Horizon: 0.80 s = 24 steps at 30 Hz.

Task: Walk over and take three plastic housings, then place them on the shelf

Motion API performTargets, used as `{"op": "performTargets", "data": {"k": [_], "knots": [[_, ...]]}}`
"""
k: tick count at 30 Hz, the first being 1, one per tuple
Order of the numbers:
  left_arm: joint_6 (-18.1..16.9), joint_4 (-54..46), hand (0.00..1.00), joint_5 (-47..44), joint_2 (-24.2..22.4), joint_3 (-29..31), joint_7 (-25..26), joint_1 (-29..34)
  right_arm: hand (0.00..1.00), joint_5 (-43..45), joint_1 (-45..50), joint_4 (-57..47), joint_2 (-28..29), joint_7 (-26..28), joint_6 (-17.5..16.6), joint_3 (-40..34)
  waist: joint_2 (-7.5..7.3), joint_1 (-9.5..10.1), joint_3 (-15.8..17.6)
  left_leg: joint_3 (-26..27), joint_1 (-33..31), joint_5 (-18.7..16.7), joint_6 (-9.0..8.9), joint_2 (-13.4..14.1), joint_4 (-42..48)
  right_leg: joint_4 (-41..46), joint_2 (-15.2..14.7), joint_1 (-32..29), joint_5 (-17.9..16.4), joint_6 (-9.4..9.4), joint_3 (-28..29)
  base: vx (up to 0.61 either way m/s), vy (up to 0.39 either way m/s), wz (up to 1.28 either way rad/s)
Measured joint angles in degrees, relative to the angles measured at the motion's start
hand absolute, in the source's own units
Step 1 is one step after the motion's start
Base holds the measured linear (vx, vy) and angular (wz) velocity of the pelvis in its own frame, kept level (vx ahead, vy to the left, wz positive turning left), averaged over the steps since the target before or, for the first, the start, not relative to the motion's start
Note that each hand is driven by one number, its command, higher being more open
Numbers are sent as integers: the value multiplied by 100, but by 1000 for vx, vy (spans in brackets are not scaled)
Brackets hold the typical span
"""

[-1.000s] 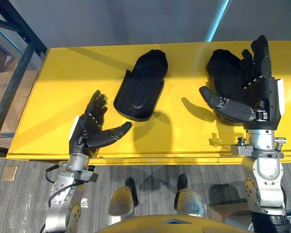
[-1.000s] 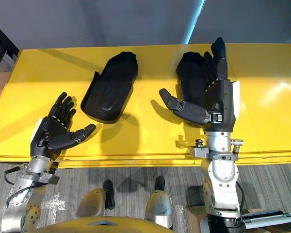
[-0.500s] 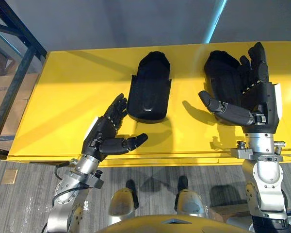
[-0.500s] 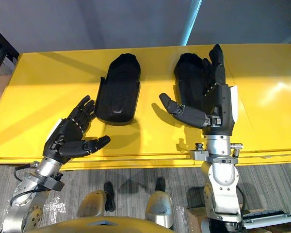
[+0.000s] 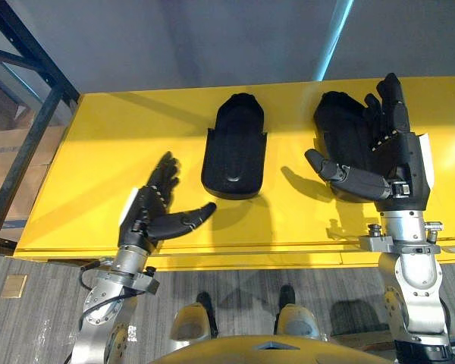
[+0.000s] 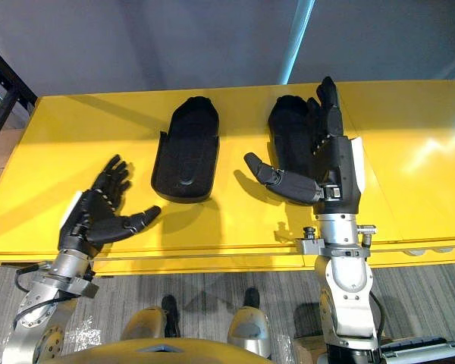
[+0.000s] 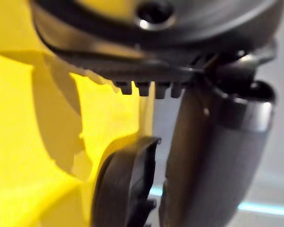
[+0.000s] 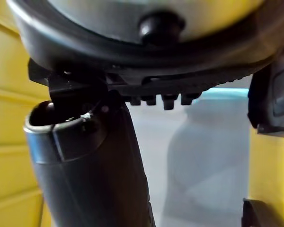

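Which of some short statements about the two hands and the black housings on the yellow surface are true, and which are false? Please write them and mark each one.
1. Two black housings, the left housing and the right housing, lie on the yellow surface. True.
2. The left hand is curled round the left housing. False: it is open, holds nothing, and is apart from that housing.
3. The right hand is open, its fingers straight, at the right housing. True.
4. The two housings are stacked one on the other. False: they lie side by side with bare yellow between them.
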Motion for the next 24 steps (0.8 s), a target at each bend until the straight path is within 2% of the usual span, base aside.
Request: {"op": "performTargets", "data": {"k": [2, 4, 9, 14, 17, 24], "knots": [[-270, 0, 100, 96, -152, 138, 389, -99, 100, -2, -384, 53, -46, -190, 192, 140, -65, 92, -45, -33, 9, 24, -16, 18, -3, -22, 24, 52, 7, -10, -58, -9, -20, 10], [-490, -3, 100, 101, -211, 142, 564, -164, 100, -3, -676, 143, -45, -345, 371, 327, -112, 158, -114, -98, 11, 62, -22, 17, -31, -92, 40, 112, 31, -33, -130, -1, -22, 15], [-812, -33, 100, 12, -393, 105, 562, -286, 100, 9, -1371, 792, 60, -502, 1084, 1010, -173, 326, -215, -240, 174, 193, -28, -27, -247, -101, 31, 280, 28, -45, -249, -4, -18, 16], [-829, -258, 100, -31, -402, -57, 438, -301, 100, 9, -1825, 1452, 383, -834, 1516, 1251, -174, 441, -216, -296, 212, 364, -25, -73, -457, -113, 11, 297, 21, -51, -307, -47, -13, 10], [-828, -315, 100, -31, -402, -174, 312, -316, 100, -2, -2263, 1924, 476, -1136, 1803, 1370, -171, 446, -218, -348, 221, 437, -29, -76, -508, -107, 14, 301, 25, -55, -369, -30, -17, 9], [-827, -317, 100, -180, -403, -290, 289, -317, 100, -32, -2795, 2334, 483, -1591, 2114, 1404, -170, 479, -218, -404, 272, 552, -50, -80, -654, -106, 31, 305, 30, -62, -421, -9, -9, 5]]}}
